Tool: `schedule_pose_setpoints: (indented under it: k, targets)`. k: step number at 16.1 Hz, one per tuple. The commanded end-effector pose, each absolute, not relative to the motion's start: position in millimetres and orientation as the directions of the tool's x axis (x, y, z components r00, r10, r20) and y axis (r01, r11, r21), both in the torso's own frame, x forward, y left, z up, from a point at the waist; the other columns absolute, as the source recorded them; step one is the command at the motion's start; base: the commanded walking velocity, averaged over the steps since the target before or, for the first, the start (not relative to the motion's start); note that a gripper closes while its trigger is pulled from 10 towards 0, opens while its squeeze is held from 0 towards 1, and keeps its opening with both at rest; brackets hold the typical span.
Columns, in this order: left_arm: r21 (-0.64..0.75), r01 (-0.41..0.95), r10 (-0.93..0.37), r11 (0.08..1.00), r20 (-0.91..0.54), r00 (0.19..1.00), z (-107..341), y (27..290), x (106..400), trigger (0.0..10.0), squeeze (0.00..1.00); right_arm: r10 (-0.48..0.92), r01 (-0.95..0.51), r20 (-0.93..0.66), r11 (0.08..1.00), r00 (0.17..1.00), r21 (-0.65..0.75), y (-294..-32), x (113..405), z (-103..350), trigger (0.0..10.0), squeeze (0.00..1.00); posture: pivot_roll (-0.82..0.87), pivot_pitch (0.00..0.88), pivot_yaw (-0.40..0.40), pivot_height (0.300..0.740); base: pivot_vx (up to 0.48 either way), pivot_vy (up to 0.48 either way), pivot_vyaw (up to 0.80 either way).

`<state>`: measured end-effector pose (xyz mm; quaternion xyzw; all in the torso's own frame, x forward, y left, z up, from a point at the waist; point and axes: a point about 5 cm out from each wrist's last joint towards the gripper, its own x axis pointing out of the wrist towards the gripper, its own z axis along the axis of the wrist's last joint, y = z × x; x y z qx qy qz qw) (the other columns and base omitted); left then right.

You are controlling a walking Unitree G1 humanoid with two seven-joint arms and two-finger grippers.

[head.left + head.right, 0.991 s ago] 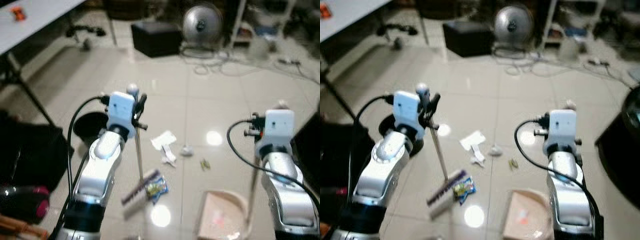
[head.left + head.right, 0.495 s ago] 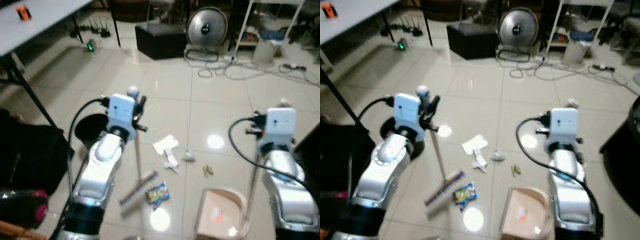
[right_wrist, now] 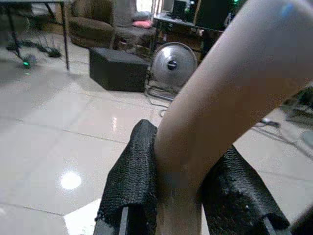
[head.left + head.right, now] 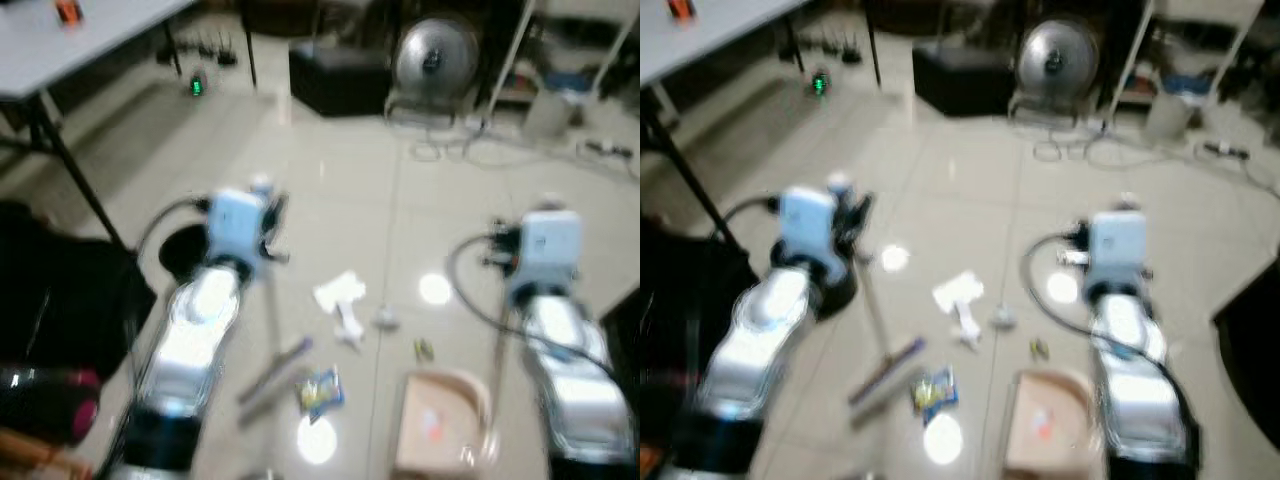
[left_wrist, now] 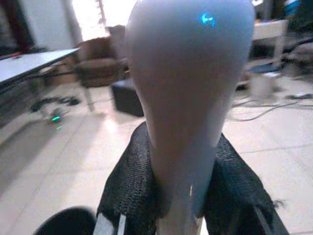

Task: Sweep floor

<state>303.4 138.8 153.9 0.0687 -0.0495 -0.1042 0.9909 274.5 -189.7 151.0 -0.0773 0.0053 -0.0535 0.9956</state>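
Head and wrist views, blurred by camera motion. My left gripper (image 5: 183,196) is clamped on the broom handle (image 5: 188,98), its two black fingers (image 5: 129,186) pressed against either side of the grey rounded top. The shaft slants down from that grip to the broom head (image 4: 275,368), which lies on the tiled floor (image 4: 340,210) just beside a colourful wrapper (image 4: 321,391). My right gripper (image 3: 178,196) pinches the pale dustpan handle (image 3: 230,93) in the same way, fingers (image 3: 134,181) tight on both sides. The dustpan (image 4: 438,430) sits on the floor in front of my right arm, mouth facing the litter. Between broom and dustpan I see white paper scraps (image 4: 342,300), a small crumpled piece (image 4: 385,320) and a small greenish bit (image 4: 424,349). Further off stand a round fan (image 4: 435,55), a black box (image 4: 340,78) and loose cables (image 4: 450,140); a table (image 4: 90,45) is at my far left, a dark bag (image 4: 60,300) below it.
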Motion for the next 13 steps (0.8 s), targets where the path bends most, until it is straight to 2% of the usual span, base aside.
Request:
schedule_pose_setpoints:
  k: [1, 2, 6, 10, 13]
  targets:
    - [0.169, 0.212, -0.234, 0.963, 0.125, 0.964, 164.3, 132.2, 304.2, 10.0, 0.00, -0.124, 0.128, 0.034, 0.984, 0.992, -0.127, -195.9, 273.2, 158.0, 10.0, 0.00, -0.08, 0.052, 0.022, 0.740, 0.274, 0.000, 0.00]
    - [0.169, 0.217, -0.238, 0.962, 0.121, 0.964, 163.3, 131.4, 304.5, 10.0, 0.00, -0.152, 0.161, 0.061, 0.970, 0.986, -0.181, -198.8, 273.2, 159.0, 10.0, 0.00, -0.08, 0.047, 0.029, 0.740, 0.274, 0.000, 0.00]
    - [0.165, 0.227, -0.248, 0.960, 0.122, 0.961, 163.7, 129.0, 306.6, 10.0, 0.00, -0.167, 0.190, 0.116, 0.955, 0.979, -0.227, -199.2, 276.3, 161.6, 10.0, 0.00, -0.09, 0.040, 0.034, 0.740, 0.270, 0.000, 0.00]
    - [0.125, 0.218, -0.231, 0.968, 0.099, 0.968, 154.0, 127.7, 307.9, 10.0, 0.00, -0.092, 0.110, 0.102, 0.977, 0.991, -0.182, -198.2, 280.7, 154.0, 10.0, 0.00, -0.07, 0.043, 0.024, 0.740, 0.000, 0.000, 0.00]
    - [0.099, 0.141, -0.153, 0.985, 0.125, 0.980, 150.9, 135.1, 313.8, 10.0, 0.00, -0.064, 0.087, 0.126, 0.979, 0.990, -0.187, -201.7, 286.7, 150.9, 10.0, 0.00, -0.05, 0.099, 0.029, 0.740, 0.000, 0.000, 0.00]
